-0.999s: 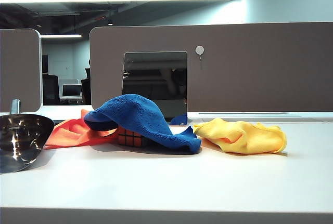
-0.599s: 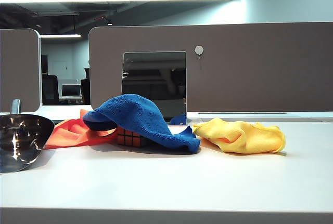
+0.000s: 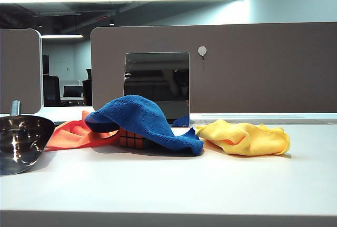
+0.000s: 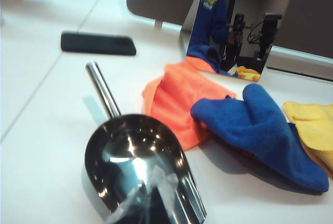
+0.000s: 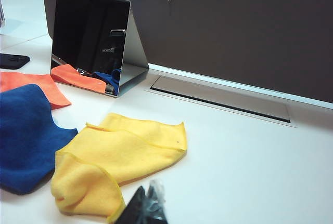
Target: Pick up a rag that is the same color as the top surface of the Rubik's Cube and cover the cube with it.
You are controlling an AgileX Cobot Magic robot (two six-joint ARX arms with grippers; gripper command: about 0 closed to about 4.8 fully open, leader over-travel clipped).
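White table (image 3: 168, 185) fills the lower half of the exterior view; grey partition (image 3: 221, 69) runs behind it. Standing mirror (image 3: 157, 87) at centre back, leaning, reflecting cloths.

Rag (image 3: 142, 120), deep blue and fluffy, draped in a hump just front of the mirror, one tail trailing toward 4 o'clock. Rubik's Cube (image 3: 131, 139) sits under it; only a low strip of red-orange tiles with black edges shows beneath the front hem. Top face fully hidden.

Yellow cloth (image 3: 243, 137) crumpled at 3 o'clock of the rag, just beside its tail. Orange cloth (image 3: 76, 134) at 9 o'clock, partly tucked under the blue.

Steel scoop (image 3: 21, 141) at far 9 o'clock, bowl shiny, handle pointing back. Black phone-like slab (image 4: 98, 43) lies beyond it, well apart, seen from the left wrist.

Left gripper (image 4: 148, 198): tips blurred at frame edge, over the scoop bowl, fingers drawn together, nothing between them.

Right gripper (image 5: 147, 207): dark blurred tip near the yellow cloth's edge; fingers shut, nothing between them. Neither shows in the exterior view.
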